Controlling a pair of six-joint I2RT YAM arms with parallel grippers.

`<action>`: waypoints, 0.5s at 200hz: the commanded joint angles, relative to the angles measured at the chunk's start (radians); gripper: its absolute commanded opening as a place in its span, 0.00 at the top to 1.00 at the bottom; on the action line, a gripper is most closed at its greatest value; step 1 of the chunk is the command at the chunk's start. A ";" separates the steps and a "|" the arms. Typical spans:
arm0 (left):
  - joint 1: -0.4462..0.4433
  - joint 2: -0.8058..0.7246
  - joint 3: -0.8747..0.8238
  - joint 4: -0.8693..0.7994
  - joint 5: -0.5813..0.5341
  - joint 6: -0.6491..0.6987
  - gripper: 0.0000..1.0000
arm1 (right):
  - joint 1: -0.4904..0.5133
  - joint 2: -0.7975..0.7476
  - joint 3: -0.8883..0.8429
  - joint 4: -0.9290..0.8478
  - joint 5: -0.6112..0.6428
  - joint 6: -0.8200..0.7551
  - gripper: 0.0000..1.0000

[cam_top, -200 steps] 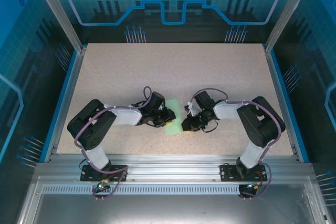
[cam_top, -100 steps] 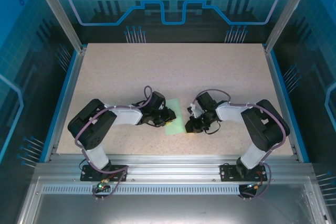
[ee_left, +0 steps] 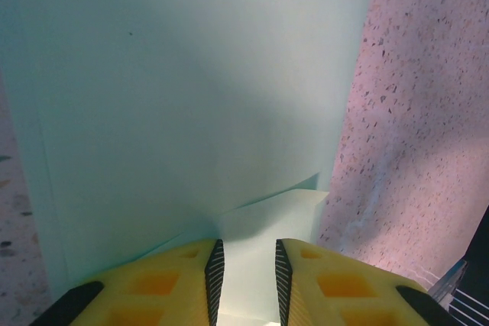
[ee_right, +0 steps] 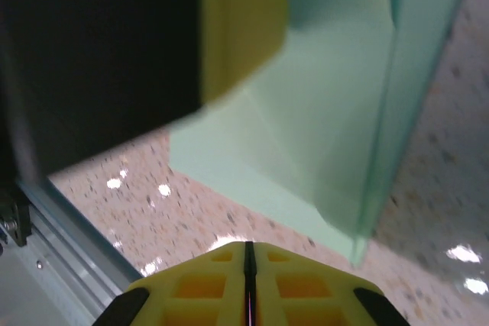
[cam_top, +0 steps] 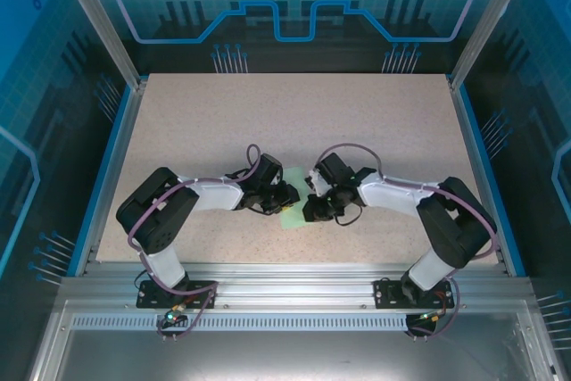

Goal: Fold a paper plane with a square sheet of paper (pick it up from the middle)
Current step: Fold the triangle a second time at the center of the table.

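Closely set, the yellow fingers (ee_left: 309, 284) of the left hand (ee_left: 247, 284) stand a narrow gap apart, black ribbed pads facing each other. The thin, matte, pale mint-green square sheet of paper (ee_left: 191, 89) shows in that gap; whether the tips press on it cannot be told. The paper spreads out ahead of this hand, with a small folded flap just past its fingertips. The speckled pinkish stone-look table (ee_left: 416, 135) shows beside the paper, off to the right of the fingers. The right hand (ee_right: 247, 265) has its two yellow fingers closed flush against each other, low over the table and just short of the paper's layered edge. The left hand's dark body looms across from it. Compared with a second ago, the right hand has risen a little, while the left hand has kept its place.
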 commanded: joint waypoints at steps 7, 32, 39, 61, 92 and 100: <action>0.003 0.017 -0.002 -0.048 -0.031 0.028 0.70 | 0.009 0.071 0.042 0.003 0.033 0.030 0.91; 0.003 0.015 -0.008 -0.046 -0.031 0.027 0.70 | 0.007 0.098 0.026 0.006 0.032 0.024 0.90; 0.004 0.017 -0.011 -0.044 -0.031 0.026 0.70 | 0.006 0.105 0.026 0.003 0.033 0.019 0.90; 0.004 0.014 -0.018 -0.039 -0.030 0.022 0.70 | -0.006 0.120 -0.034 0.011 0.029 0.015 0.90; 0.003 0.010 -0.022 -0.042 -0.033 0.022 0.71 | -0.015 0.105 -0.081 0.023 0.023 0.015 0.90; 0.003 0.009 -0.022 -0.042 -0.031 0.022 0.71 | -0.016 0.098 -0.090 0.025 0.021 0.015 0.89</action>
